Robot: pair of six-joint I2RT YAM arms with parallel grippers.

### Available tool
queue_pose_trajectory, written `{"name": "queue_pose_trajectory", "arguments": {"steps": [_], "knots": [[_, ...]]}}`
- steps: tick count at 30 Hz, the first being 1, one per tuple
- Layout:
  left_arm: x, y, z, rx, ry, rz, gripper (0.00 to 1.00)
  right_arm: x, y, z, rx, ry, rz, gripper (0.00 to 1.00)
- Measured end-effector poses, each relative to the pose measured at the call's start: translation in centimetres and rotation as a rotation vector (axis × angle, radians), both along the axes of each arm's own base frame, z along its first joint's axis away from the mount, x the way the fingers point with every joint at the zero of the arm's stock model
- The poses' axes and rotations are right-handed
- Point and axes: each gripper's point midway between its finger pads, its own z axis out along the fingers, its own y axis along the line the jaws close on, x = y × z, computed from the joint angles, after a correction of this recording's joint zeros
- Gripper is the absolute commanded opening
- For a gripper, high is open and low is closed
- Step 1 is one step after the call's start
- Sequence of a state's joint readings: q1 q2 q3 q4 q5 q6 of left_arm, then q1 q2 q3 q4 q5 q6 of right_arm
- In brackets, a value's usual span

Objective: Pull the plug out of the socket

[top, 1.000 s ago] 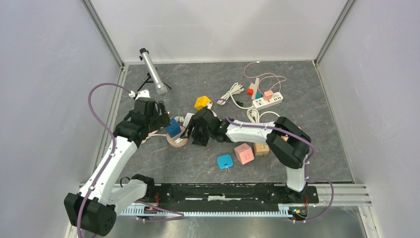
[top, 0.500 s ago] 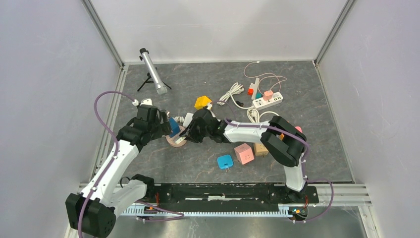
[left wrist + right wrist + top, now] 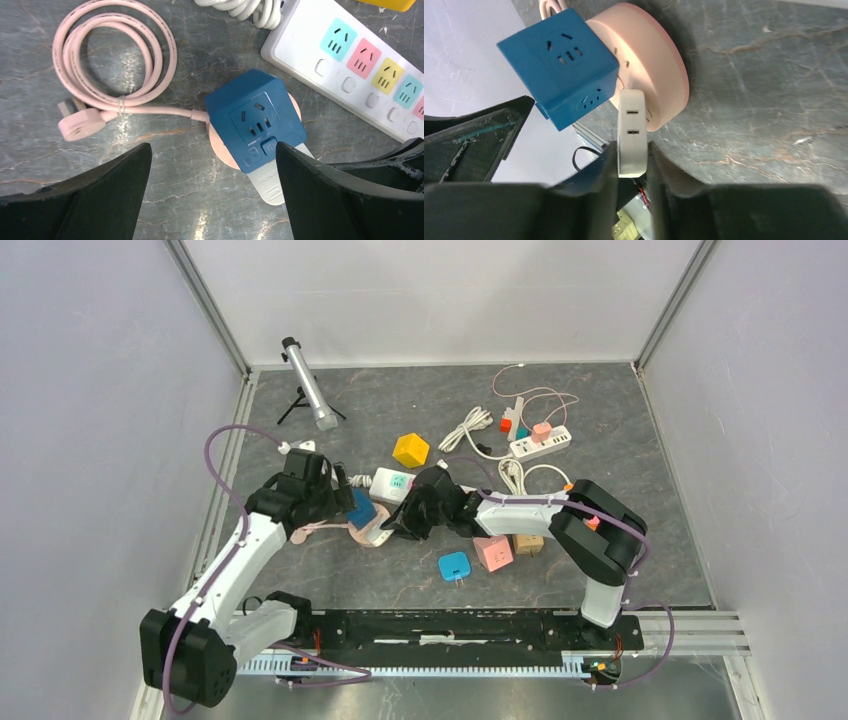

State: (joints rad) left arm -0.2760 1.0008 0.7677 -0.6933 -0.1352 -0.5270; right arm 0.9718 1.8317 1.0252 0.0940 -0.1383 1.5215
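Observation:
A round pink socket point(image 3: 370, 533) lies on the left part of the table with a blue cube adapter point(image 3: 361, 509) and a flat white plug point(image 3: 631, 131) in its face. My right gripper point(image 3: 632, 150) is shut on the white plug, which still sits against the pink socket point(image 3: 649, 65) beside the blue cube point(image 3: 561, 65). In the top view the right gripper point(image 3: 393, 525) is just right of the socket. My left gripper point(image 3: 212, 197) is open and hovers above the blue cube point(image 3: 255, 120) and the white plug point(image 3: 272, 177); in the top view it point(image 3: 340, 502) is just left of the cube.
The socket's pink cord point(image 3: 115, 60) lies coiled at its left. A white strip with coloured outlets point(image 3: 390, 483) lies just behind. A yellow cube point(image 3: 410, 449), a light-blue cube point(image 3: 455, 565), a pink cube point(image 3: 492, 550), another strip point(image 3: 540, 443) and a small tripod point(image 3: 305, 385) stand around.
Both grippers and the pink socket with its blue cube have shifted right and towards the near edge. The yellow cube and the white strip now show more fully behind them.

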Motion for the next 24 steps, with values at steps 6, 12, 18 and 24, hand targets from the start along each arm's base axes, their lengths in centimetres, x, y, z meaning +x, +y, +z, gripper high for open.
{"name": "queue_pose_trajectory", "arguments": {"steps": [6,12,18,24], "knots": [[0.3,-1.1,-1.3,-0.036,0.051,-0.026,1.0,0.0,-1.7,-0.7,-0.035,-0.01,0.03,0.69],[1.1,-1.6,-1.9,-0.038,0.079,-0.032,1.0,1.0,-2.4,-0.9,-0.051,-0.048,0.045,0.64],[2.0,-1.8,-2.2,-0.037,0.079,-0.029,0.87,0.2,-1.8,-0.6,-0.033,-0.034,0.078,0.52],[2.7,-2.2,-2.3,-0.075,0.047,-0.004,0.71,-1.5,-0.1,0.0,0.009,0.016,0.122,0.37]]}}
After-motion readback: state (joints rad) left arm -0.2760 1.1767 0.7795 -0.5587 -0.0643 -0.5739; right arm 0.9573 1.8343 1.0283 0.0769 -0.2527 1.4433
